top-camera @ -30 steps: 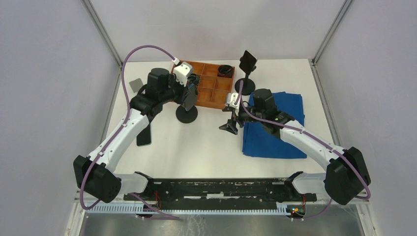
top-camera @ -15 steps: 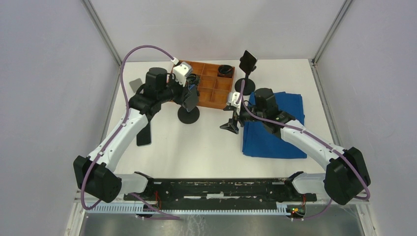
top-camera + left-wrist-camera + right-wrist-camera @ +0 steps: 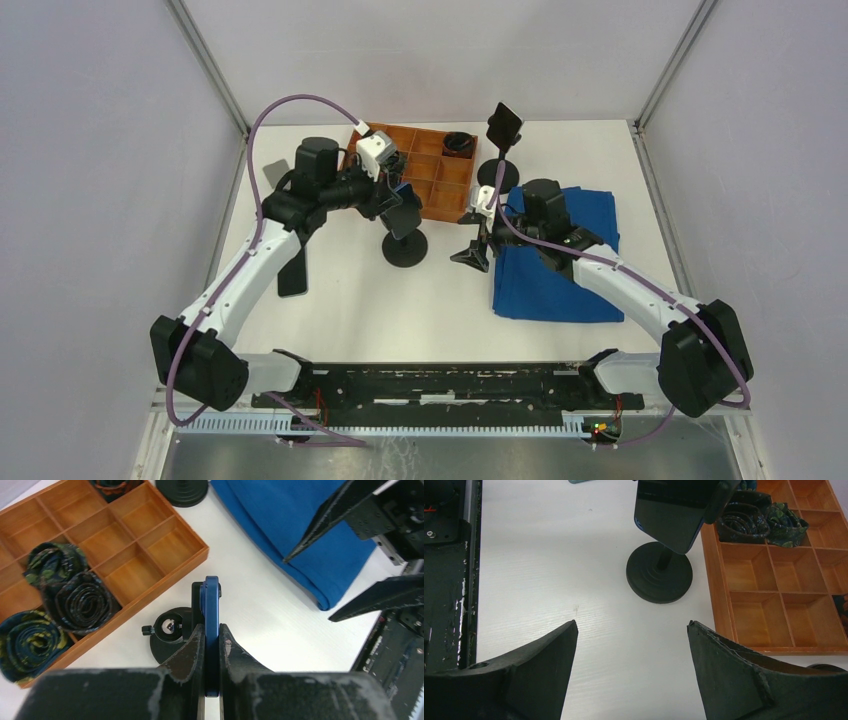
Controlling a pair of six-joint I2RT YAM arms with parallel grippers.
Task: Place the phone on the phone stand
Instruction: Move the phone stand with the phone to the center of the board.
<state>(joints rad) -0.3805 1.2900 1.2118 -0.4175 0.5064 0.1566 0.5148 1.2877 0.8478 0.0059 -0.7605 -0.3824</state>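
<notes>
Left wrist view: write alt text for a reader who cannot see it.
The left gripper pinches a blue phone edge-on above a phone stand. An orange tray holding rolled ties lies at frame left; a blue cloth and the open right gripper at frame right.

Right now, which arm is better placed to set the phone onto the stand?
Left. Its tool is shut on the phone, right at the stand. The right tool hangs open and empty beside the blue cloth.
</notes>
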